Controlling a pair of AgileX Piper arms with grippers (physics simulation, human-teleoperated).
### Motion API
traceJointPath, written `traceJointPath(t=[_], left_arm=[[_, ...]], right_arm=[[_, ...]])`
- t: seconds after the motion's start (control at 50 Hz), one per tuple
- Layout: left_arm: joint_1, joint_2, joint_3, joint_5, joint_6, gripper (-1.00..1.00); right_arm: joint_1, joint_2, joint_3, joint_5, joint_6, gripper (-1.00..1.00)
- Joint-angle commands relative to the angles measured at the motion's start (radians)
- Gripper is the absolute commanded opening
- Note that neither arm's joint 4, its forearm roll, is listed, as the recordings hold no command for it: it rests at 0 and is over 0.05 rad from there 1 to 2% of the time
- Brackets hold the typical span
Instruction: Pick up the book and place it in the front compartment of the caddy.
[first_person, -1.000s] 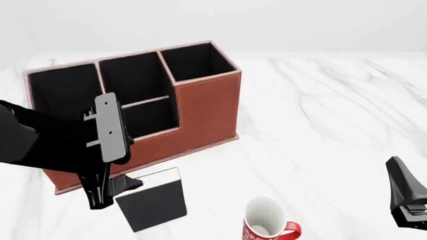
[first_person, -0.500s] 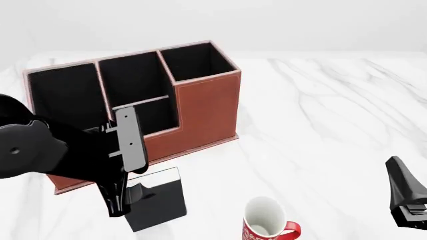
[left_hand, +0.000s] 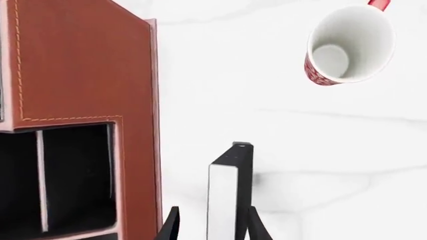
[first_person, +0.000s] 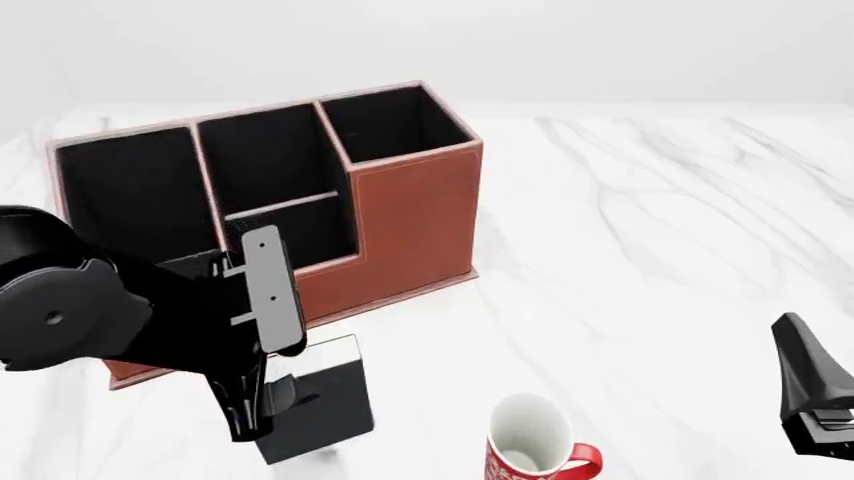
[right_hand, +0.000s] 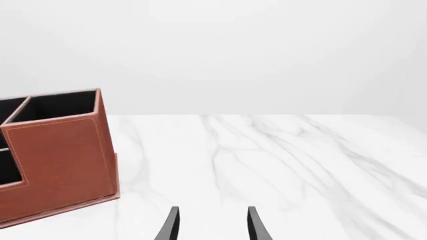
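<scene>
The black book (first_person: 331, 395) with its white page edge (left_hand: 221, 200) stands just in front of the reddish-brown caddy (first_person: 414, 210). My left gripper (first_person: 260, 415) is open, pointing down, with one finger on each side of the book (left_hand: 241, 165). One finger (left_hand: 256, 226) is next to the black cover and the other (left_hand: 171, 226) stands apart from the page edge. The front compartment (first_person: 287, 228) is the low pocket behind the short wall, just beyond the left arm. My right gripper (first_person: 805, 372) is open and empty at the right edge, with nothing between its fingers in the right wrist view (right_hand: 212, 226).
A white mug with a red handle (first_person: 534, 445) stands upright at the front, to the right of the book; it also shows in the left wrist view (left_hand: 347, 46). The caddy's tall corner pocket (first_person: 394, 125) is at the back right. The marble table (first_person: 641, 250) spreads to the right.
My left arm has moved right and down, bringing its fingers from the book's left side to either side of it. The book, mug and right arm have stayed put.
</scene>
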Motion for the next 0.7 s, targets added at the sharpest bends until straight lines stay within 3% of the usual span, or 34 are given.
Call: traceJointPath(t=[0.02, 0.7], left_arm=[[-0.019, -0.081, 0.016, 0.035, -0.019, 1.00], [-0.027, -0.042, 0.068, -0.046, -0.054, 1.00]], right_arm=[[0.000, 0.001, 0.002, -0.003, -0.001, 1.00], [0.000, 0.000, 0.002, -0.002, -0.001, 1.00]])
